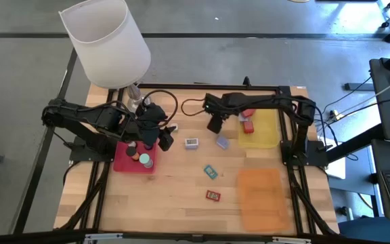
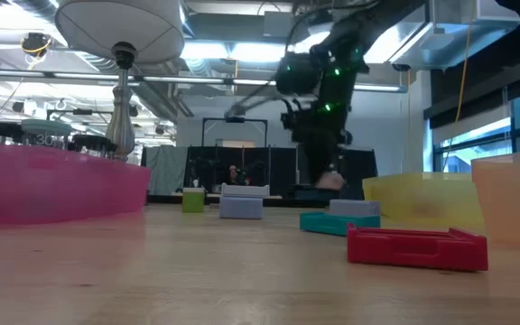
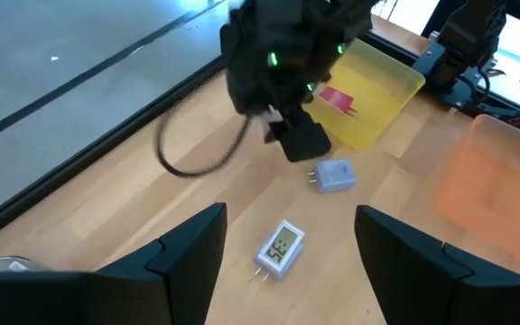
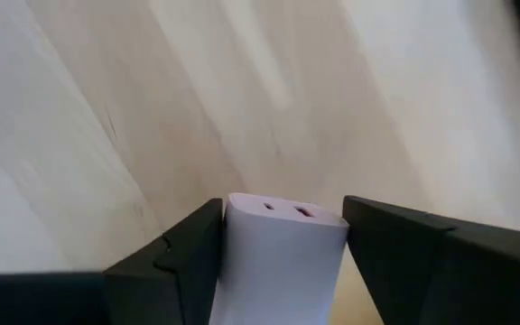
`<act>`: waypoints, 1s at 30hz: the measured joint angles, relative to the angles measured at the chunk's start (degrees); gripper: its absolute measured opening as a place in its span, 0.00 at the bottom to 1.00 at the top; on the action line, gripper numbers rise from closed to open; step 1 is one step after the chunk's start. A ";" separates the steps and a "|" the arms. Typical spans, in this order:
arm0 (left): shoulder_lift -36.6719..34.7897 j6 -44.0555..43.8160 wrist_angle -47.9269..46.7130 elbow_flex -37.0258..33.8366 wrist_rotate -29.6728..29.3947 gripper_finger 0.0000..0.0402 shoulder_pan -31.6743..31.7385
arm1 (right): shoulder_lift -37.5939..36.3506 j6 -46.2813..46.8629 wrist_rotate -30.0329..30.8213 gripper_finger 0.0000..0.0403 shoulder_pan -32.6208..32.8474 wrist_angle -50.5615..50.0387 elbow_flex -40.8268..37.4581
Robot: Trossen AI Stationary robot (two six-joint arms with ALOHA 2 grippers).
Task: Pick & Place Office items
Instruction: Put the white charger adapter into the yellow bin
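My right gripper point(image 1: 215, 126) hangs over the middle of the table's far half, left of the yellow tray point(image 1: 266, 139), and is shut on a pale block point(image 4: 278, 262). My left gripper point(image 3: 289, 217) stands open above the wood beside the pink tray point(image 1: 124, 163), with nothing between its fingers. Below it lies a white item with a small display point(image 3: 281, 248). Beyond that lies a lavender block point(image 3: 335, 176). A teal rectangle point(image 1: 210, 171) and a red rectangle point(image 1: 212, 195) lie flat nearer the front. Black and teal round pieces point(image 1: 141, 156) sit in the pink tray. My right gripper pinches the pale block by two opposite sides point(image 4: 233, 236) between its two fingers. The fingers come steeply from above. The block's end with two slots point(image 4: 283, 212) sticks out past the fingertips and faces sideways above the wood, seemingly clear of it.
A lamp with a white shade point(image 1: 107, 41) stands at the far left. Red items point(image 1: 247, 122) lie in the yellow tray. An orange tray point(image 1: 259, 196) sits at the near right. A black cable point(image 3: 197, 144) loops over the far wood. Black frame rails edge the table.
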 joint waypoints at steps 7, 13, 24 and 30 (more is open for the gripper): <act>0.00 0.04 -0.04 0.00 0.18 0.60 0.02 | -5.61 0.48 -5.55 0.52 0.02 -3.72 2.12; 0.00 0.92 -0.09 0.00 -1.75 0.60 0.02 | -15.01 1.37 -5.37 0.52 -0.33 -5.37 -1.47; 0.00 1.09 -0.09 0.00 -6.34 0.60 0.02 | -36.46 14.65 -5.11 0.52 -2.45 -5.29 -22.94; 0.00 1.09 -0.09 0.00 -8.79 0.60 0.02 | -40.08 24.84 -0.96 0.52 -2.43 -4.59 -31.03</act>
